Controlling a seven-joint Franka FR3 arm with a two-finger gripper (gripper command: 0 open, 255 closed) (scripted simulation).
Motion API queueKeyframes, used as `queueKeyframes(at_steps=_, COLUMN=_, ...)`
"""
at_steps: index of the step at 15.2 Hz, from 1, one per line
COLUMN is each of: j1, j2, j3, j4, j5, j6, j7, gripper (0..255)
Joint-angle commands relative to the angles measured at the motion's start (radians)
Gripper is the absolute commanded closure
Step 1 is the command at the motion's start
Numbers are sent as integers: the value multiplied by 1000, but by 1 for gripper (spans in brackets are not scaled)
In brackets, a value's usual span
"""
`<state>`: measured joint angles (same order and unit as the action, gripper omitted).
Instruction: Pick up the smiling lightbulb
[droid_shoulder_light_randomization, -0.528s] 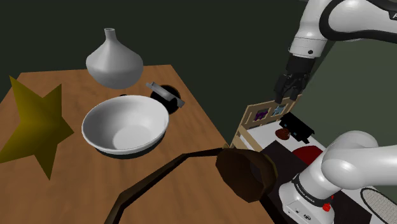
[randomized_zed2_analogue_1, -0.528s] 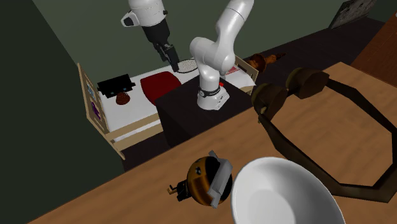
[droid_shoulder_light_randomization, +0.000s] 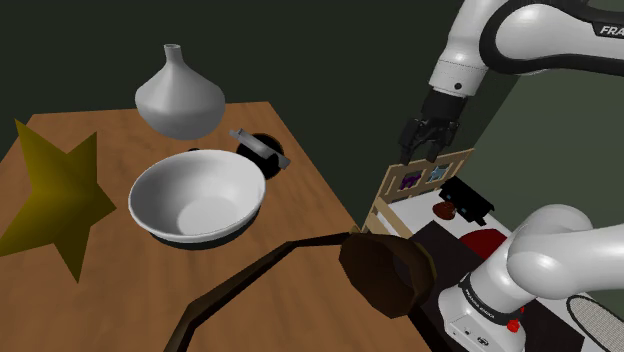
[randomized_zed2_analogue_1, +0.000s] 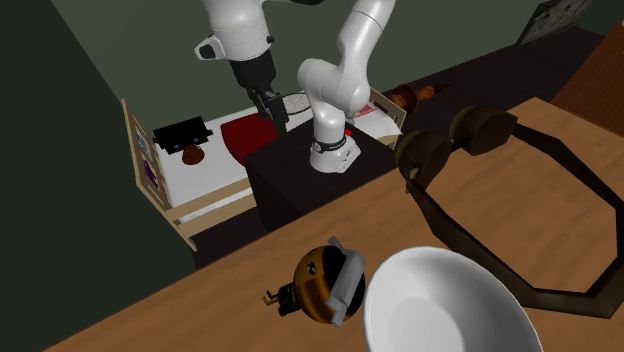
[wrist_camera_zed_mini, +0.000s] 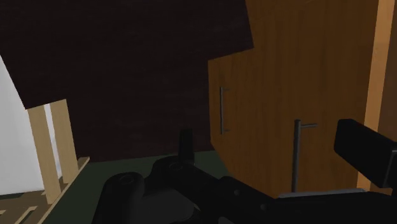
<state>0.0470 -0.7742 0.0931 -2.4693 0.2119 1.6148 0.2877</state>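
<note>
One smiling lightbulb on table: likely light, fragile, slick; grip across globe. End effector spread, empty.

I'm looking into a dim room with dark green walls. A wooden table takes up the shoulder view's left. Past its edge a low bed with a white top and pale wooden rails stands near the wall. A framed picture sits at the second exterior view's top right. On the wrist view I get a wooden cabinet with two thin metal handles, next to a dark brown surface.
</note>
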Motion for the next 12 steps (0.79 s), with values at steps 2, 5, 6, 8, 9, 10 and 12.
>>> queueKeyframes(at_steps=2, j1=16, j2=37, j3=50, j4=5, j5=56, j6=91, j7=58, gripper=0)
queueKeyframes(at_steps=5, j1=30, j2=87, j3=102, j4=24, j5=103, j6=182, j7=113, gripper=0)
queueKeyframes(at_steps=6, j1=33, j2=106, j3=119, j4=32, j5=116, j6=212, j7=131, gripper=0)
queueKeyframes(at_steps=8, j1=38, j2=145, j3=154, j4=53, j5=139, j6=272, j7=167, gripper=0)
queueKeyframes(at_steps=9, j1=40, j2=166, j3=171, j4=65, j5=149, j6=302, j7=185, gripper=0)
queueKeyframes(at_steps=10, j1=41, j2=188, j3=188, j4=78, j5=157, j6=331, j7=203, gripper=0)
queueKeyframes(at_steps=12, j1=42, j2=233, j3=223, j4=108, j5=169, j6=389, j7=240, gripper=0)
